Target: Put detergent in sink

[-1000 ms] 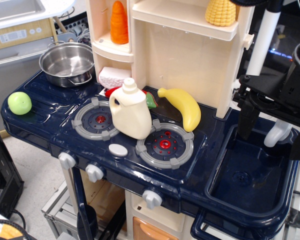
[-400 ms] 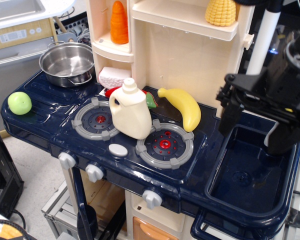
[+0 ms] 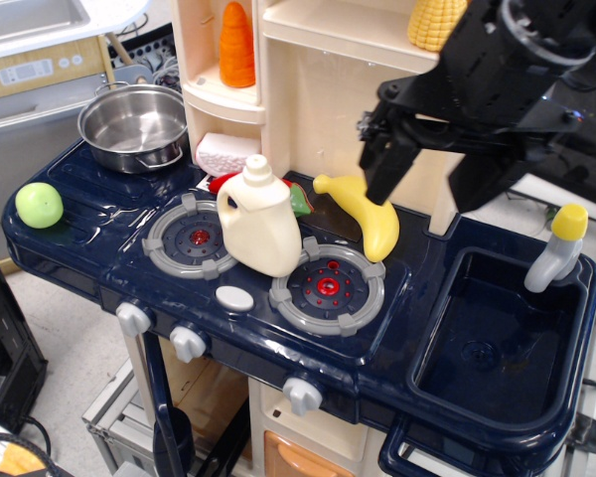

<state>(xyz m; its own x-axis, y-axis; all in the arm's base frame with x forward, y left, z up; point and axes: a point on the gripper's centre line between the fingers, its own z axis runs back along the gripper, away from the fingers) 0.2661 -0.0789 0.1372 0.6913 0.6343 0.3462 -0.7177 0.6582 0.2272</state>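
Note:
The cream-white detergent jug [image 3: 259, 218] stands upright on the toy stove top, between the two grey burners, handle to the left and cap on top. The dark navy sink [image 3: 498, 348] is at the right end of the counter, with a small drain and nothing in it. My black gripper [image 3: 427, 177] hangs open and empty above the counter, just right of the banana [image 3: 365, 212] and left of the sink, well to the right of and above the jug.
A steel pot [image 3: 136, 125] sits at the back left and a green apple [image 3: 39, 205] at the left edge. A red and green item [image 3: 298, 198] lies behind the jug. A carrot [image 3: 237, 45] and corn [image 3: 436, 22] are on the shelves. A grey faucet with a yellow top [image 3: 557, 246] stands behind the sink.
My gripper has swung from over the sink's back right up and to the left, now above the banana area. The jug and other objects have not moved.

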